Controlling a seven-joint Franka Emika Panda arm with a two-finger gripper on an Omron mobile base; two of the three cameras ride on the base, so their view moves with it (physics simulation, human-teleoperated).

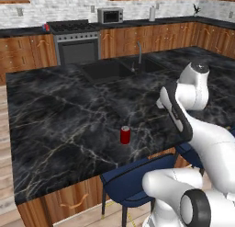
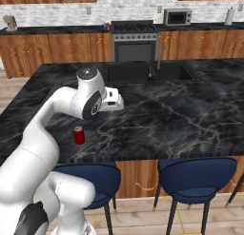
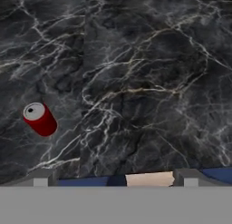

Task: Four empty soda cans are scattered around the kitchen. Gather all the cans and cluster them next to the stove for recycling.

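A red soda can (image 1: 125, 134) with a silver top stands upright on the black marble island (image 1: 55, 116), near its front edge. In the right base view this can (image 2: 79, 135) sits below and left of my hand. My gripper (image 3: 115, 178) hovers above the island, open, with nothing between its fingertips (image 3: 41, 177). Seen from the hand, the can (image 3: 40, 119) is off to the left, apart from the fingers. The silver stove (image 1: 75, 37) stands at the back wall. A small red and blue shape (image 1: 46, 27) rests on the counter just left of it, too small to name.
A sink (image 2: 147, 71) with a faucet (image 2: 159, 55) is set into the island's far side. A microwave (image 1: 110, 14) sits on the back counter right of the stove. Blue stools (image 2: 193, 174) stand along the island's near edge.
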